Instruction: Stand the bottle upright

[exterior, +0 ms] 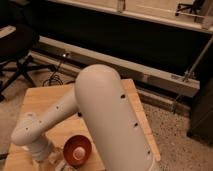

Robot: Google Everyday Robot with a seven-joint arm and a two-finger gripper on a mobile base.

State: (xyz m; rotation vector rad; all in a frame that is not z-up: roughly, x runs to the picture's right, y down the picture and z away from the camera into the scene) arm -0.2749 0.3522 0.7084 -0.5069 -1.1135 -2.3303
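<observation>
**Bottle.** The bottle cannot be positively identified. A pale, glassy patch [56, 161] at the bottom edge of the camera view, lower left, may be part of it. Orientation cannot be told.

**End effector.** The end effector [46, 161] is at the lower-left corner of the surface [45, 100], below the wrist joint [29, 131], and is cut off by the bottom edge of the view. Whether it is spread or pressed together cannot be told.

**Adjacent item.** A round reddish object [77, 150] with a pale centre lies just right of the glassy patch, close to the near side of the surface.

**Arm.** The large white arm link [110, 120] runs diagonally over the middle and right of the surface and hides whatever is beneath it.

**Edges.**
- The left and far edges of the wooden surface are in view.
- The right edge runs close alongside the arm link.
- The near edge is out of view.

**Open room.** Bare wood shows in the far-left portion, between the forearm and the far edge.

**Surroundings.** Speckled floor [177, 135] lies to the right. A dark office chair [17, 55] and a floor cable [56, 75] stand off the far-left corner. A long metal rail [150, 75] crosses behind.
</observation>
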